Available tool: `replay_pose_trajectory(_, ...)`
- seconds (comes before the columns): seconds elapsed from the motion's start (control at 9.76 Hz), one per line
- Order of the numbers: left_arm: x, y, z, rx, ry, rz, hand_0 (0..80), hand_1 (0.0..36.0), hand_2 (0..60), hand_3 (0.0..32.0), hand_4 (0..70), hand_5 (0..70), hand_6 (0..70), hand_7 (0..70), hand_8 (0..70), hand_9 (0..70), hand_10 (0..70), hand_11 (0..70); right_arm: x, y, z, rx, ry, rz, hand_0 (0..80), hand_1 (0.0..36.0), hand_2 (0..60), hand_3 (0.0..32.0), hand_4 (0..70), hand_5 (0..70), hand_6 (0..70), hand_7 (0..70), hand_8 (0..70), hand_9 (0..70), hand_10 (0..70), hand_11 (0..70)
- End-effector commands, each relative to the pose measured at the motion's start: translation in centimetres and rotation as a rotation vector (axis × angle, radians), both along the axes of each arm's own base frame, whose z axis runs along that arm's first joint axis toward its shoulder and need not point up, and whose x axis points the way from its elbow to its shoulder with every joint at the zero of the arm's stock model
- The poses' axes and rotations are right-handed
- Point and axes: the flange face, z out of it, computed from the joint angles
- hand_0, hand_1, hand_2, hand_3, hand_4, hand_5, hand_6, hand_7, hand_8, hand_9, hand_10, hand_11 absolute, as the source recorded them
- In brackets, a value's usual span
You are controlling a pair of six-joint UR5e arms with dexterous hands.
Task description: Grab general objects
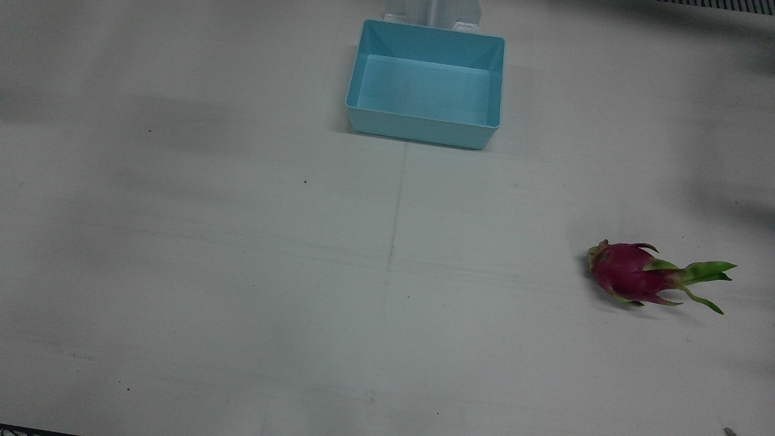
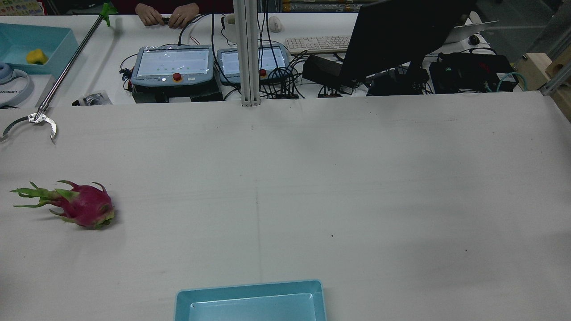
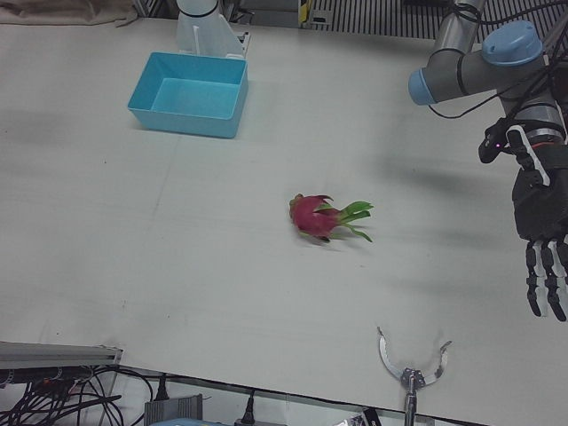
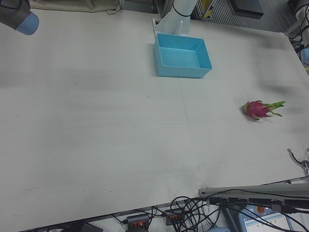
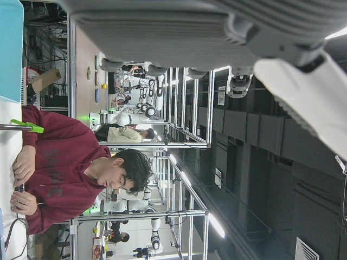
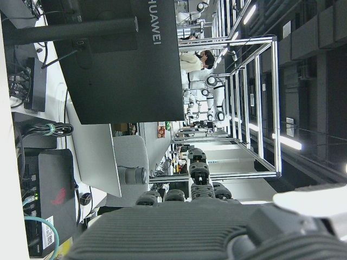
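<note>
— Lying on its side near the left edge of the table (image 2: 312, 178), the dragon fruit (image 2: 82, 207) is resting well apart from the blue bin (image 2: 250, 301), which is sitting at the robot's edge, likely as the drop spot.

— And the hands?

— The left hand (image 3: 543, 232) is hanging high past the fruit, fingers (image 3: 537, 284) apart, grasping nothing. The right hand (image 6: 217, 233) is open.
</note>
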Motion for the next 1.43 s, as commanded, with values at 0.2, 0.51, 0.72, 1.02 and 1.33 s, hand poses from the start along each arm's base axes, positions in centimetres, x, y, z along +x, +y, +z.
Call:
replay_pose_trajectory(0.2,0.1,-0.1,-1.7,0.032,0.006,0.001,51.2,9.9,0.0,32.0,0.0,0.0,0.0,0.0,0.7,0.0,0.0,0.0,0.0,0.0,0.0,0.001,0.000,0.000,0.0,0.0,0.0,0.0,0.0,0.0,0.0,0.0,0.0,0.0,0.0,0.0)
replay_pose_trajectory(0.51,0.1,0.0,-1.7,0.032,0.006,0.001,52.2,11.3,0.0,31.0,0.0,0.0,0.0,0.0,1.3,0.0,0.0,0.0,0.0,0.0,0.0,0.001,0.000,0.000,0.0,0.0,0.0,0.0,0.0,0.0,0.0,0.0,0.0,0.0,0.0,0.0)
replay_pose_trajectory(0.72,0.1,-0.1,-2.0,0.042,0.009,0.001,52.1,11.2,0.0,28.6,0.0,0.0,0.0,0.0,1.3,0.0,0.0,0.0,0.0,0.0,0.0,-0.001,0.000,0.000,0.0,0.0,0.0,0.0,0.0,0.0,0.0,0.0,0.0,0.0,0.0,0.0)
replay_pose_trajectory(1.02,-0.2,-0.2,-2.4,0.085,0.027,-0.003,52.2,11.3,0.0,31.6,0.0,0.0,0.0,0.0,1.2,0.0,0.0,0.0,0.0,0.0,0.0,-0.001,0.000,0.000,0.0,0.0,0.0,0.0,0.0,0.0,0.0,0.0,0.0,0.0,0.0,0.0)
replay_pose_trajectory(1.33,-2.2,4.4,-10.3,0.279,0.015,-0.030,54.0,12.8,0.0,32.0,0.0,0.0,0.0,0.3,1.2,0.0,0.0,0.0,0.0,0.0,-0.1,0.002,0.000,0.000,0.0,0.0,0.0,0.0,0.0,0.0,0.0,0.0,0.0,0.0,0.0,0.0)
